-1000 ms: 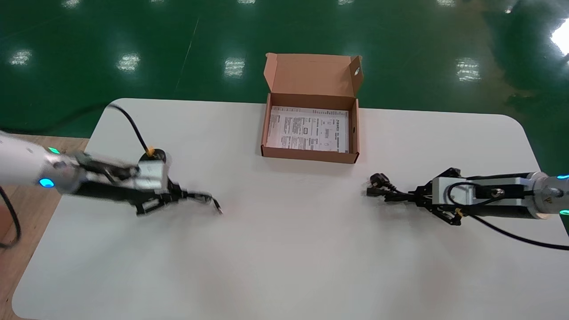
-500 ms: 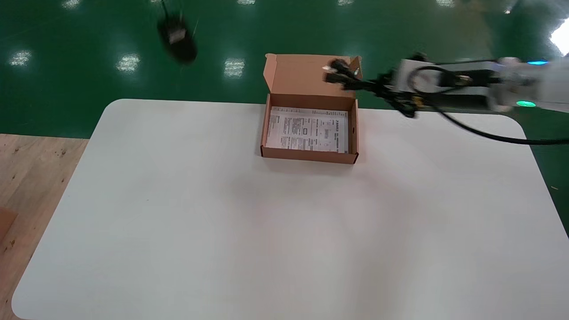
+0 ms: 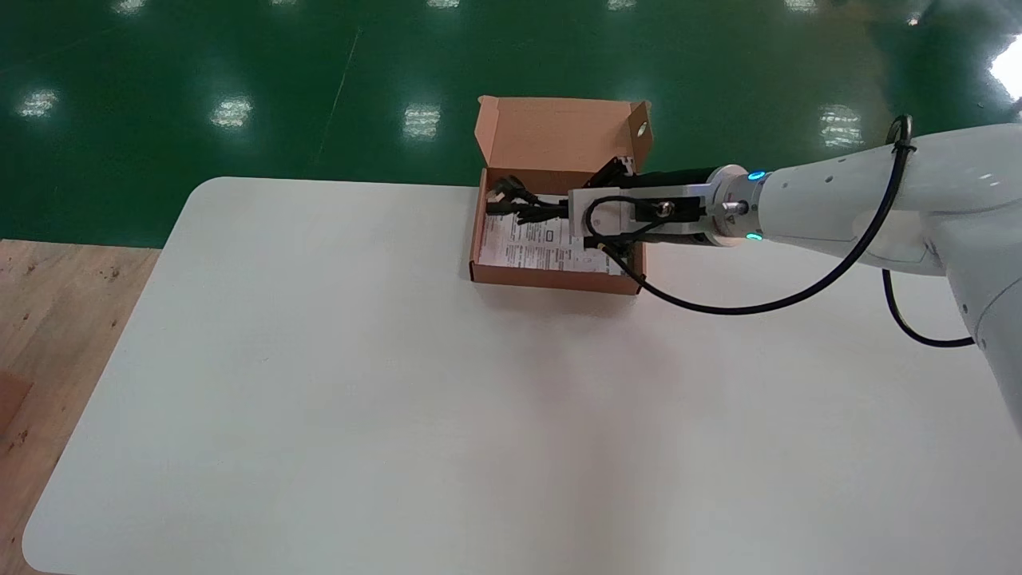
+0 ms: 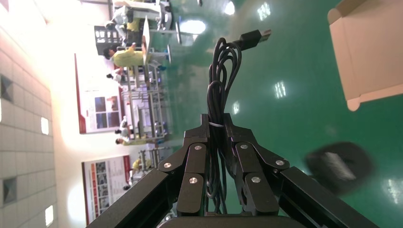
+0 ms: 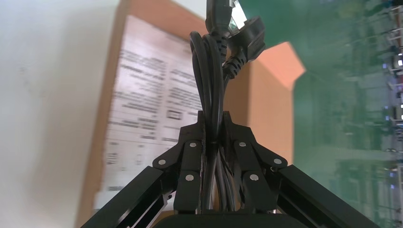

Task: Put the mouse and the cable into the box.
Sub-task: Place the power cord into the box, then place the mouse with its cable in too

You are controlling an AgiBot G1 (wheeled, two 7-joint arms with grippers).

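Nearest to us the white table (image 3: 399,415) has nothing on it, and that's the big change: a second ago both arms were working low over it, and now both loads are up in the air. Further in, our right arm reaches across from the right. The right gripper (image 3: 560,212) sits over the open box (image 3: 555,281), with its fingers clamped tight on the bundled power cable (image 3: 515,204). Half a second ago that bundle was up by the lid's right flap. Now it pokes out over the printed leaflet (image 3: 527,249) toward the box's far left corner. The right wrist view shows the same grip, with the plug end hanging out past the fingertips over the leaflet. We can't tell if the plug is touching the paper yet. We'd say the cable is basically at its drop point, so lowering it a bit and letting go looks like the sensible next move. Our left arm has gone out of the head view. Its own camera shows the left gripper (image 4: 216,122) pinched shut on the coiled mouse cord (image 4: 218,61), and the mouse (image 4: 338,166) dangles blurry over the green floor (image 4: 294,85), away from the box. So the mouse half still isn't done.
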